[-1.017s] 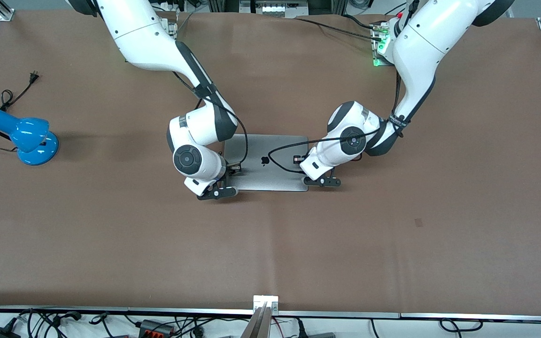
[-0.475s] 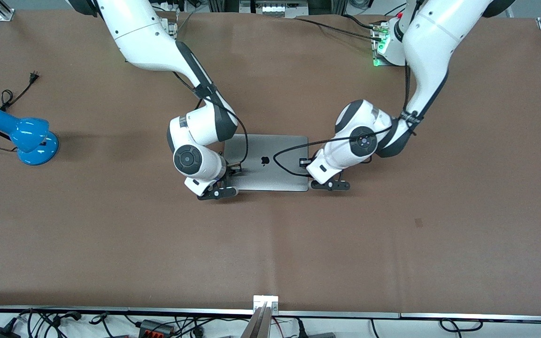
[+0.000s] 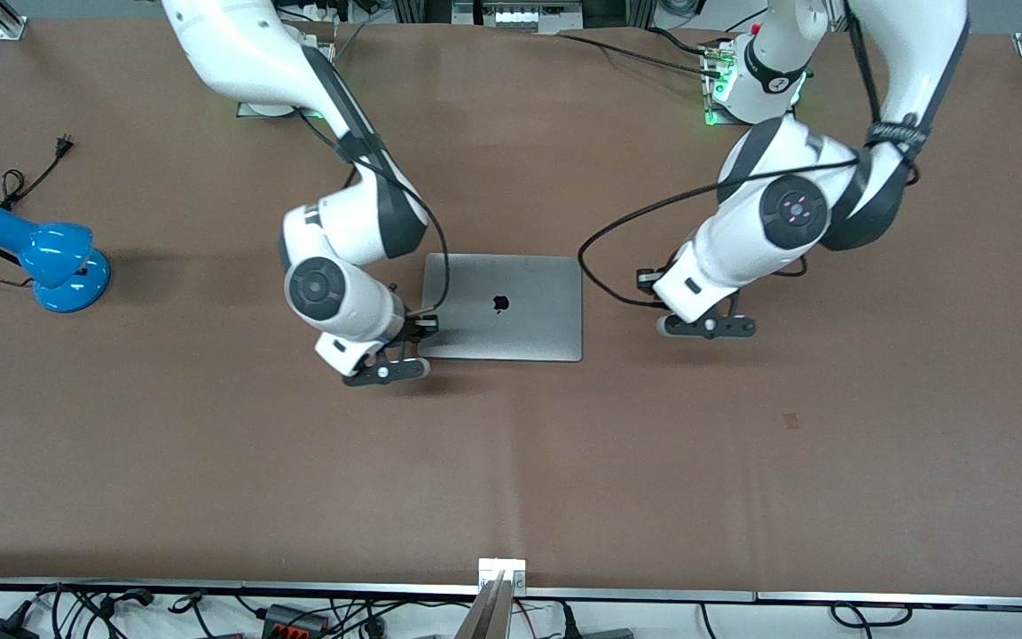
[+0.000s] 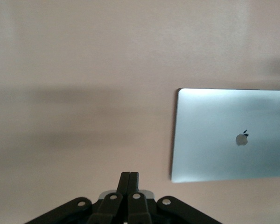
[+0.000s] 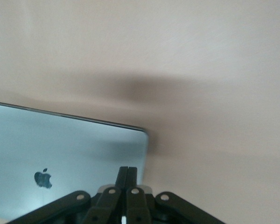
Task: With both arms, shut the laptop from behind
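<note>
The silver-grey laptop (image 3: 502, 306) lies closed and flat on the brown table, its lid with the black apple logo facing up. It also shows in the left wrist view (image 4: 231, 140) and in the right wrist view (image 5: 70, 149). My right gripper (image 3: 384, 371) is shut and empty. It hangs at the laptop's corner toward the right arm's end, its fingertips (image 5: 128, 170) over that corner's edge. My left gripper (image 3: 706, 327) is shut and empty over bare table, apart from the laptop toward the right arm's end. Its fingertips (image 4: 129, 176) point at the table.
A blue desk lamp (image 3: 41, 257) with a black cord lies at the right arm's end of the table. A green-lit box (image 3: 719, 89) sits by the left arm's base. Cables run along the table's near edge (image 3: 298, 612).
My left arm has pulled away from the laptop's edge toward its own end of the table. My right gripper has risen slightly, still at the laptop's edge. The laptop has stayed closed and still.
</note>
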Tool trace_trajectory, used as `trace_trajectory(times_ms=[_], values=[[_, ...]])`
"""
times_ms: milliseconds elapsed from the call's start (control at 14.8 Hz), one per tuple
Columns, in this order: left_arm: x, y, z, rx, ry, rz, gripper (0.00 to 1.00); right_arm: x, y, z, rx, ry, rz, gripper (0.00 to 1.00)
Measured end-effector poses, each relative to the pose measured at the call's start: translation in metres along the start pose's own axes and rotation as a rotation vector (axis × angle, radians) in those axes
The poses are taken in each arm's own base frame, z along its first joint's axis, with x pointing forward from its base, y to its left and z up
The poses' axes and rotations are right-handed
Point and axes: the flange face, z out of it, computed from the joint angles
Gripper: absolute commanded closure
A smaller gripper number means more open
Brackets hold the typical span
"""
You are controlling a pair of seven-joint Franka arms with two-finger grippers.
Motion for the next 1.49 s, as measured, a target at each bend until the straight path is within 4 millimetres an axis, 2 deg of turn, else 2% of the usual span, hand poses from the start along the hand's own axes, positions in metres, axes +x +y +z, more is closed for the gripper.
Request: trace_trajectory(times_ms=[68, 136, 271, 407, 610, 678, 746, 881, 1017, 1085, 1153, 1220, 1288, 1492], values=[[-0.004, -0.005, -0.013, 0.008, 0.005, -0.008, 1.00, 0.001, 0.010, -0.020, -0.007, 0.009, 0.009, 1.00], [-0.007, -0.011, -0.026, 0.016, 0.012, -0.017, 1.00, 0.001, 0.019, -0.035, -0.016, 0.015, 0.019, 0.88], [-0.010, -0.030, -0.051, 0.026, 0.030, -0.036, 1.00, 0.001, 0.037, -0.057, -0.027, 0.020, 0.042, 0.00], [-0.014, -0.055, -0.085, 0.042, 0.040, -0.041, 1.00, 0.003, 0.057, -0.082, -0.034, 0.044, 0.071, 0.00], [-0.030, -0.096, -0.163, 0.070, 0.011, -0.071, 1.00, 0.000, 0.094, -0.138, -0.029, 0.093, 0.121, 0.00], [-0.037, -0.104, -0.188, 0.072, 0.017, -0.082, 0.99, -0.005, 0.107, -0.159, -0.025, 0.097, 0.140, 0.00], [-0.042, -0.108, -0.205, 0.073, 0.025, -0.088, 0.97, -0.012, 0.121, -0.176, -0.023, 0.090, 0.158, 0.00], [-0.046, -0.107, -0.214, 0.073, 0.030, -0.086, 0.90, -0.023, 0.148, -0.208, -0.057, 0.086, 0.180, 0.00], [-0.043, -0.105, -0.209, 0.072, 0.020, -0.083, 0.75, -0.030, 0.162, -0.245, -0.117, 0.112, 0.182, 0.00], [-0.042, -0.106, -0.207, 0.071, 0.016, -0.084, 0.61, -0.032, 0.164, -0.258, -0.129, 0.125, 0.182, 0.00], [-0.041, -0.107, -0.206, 0.071, 0.013, -0.086, 0.38, -0.033, 0.167, -0.267, -0.133, 0.136, 0.186, 0.00], [-0.040, -0.109, -0.205, 0.070, 0.011, -0.090, 0.04, -0.034, 0.173, -0.273, -0.135, 0.145, 0.196, 0.00], [-0.038, -0.113, -0.205, 0.069, 0.011, -0.098, 0.00, -0.033, 0.179, -0.275, -0.137, 0.148, 0.208, 0.00], [-0.034, -0.132, -0.208, 0.065, 0.012, -0.132, 0.00, -0.031, 0.207, -0.277, -0.130, 0.145, 0.247, 0.00]])
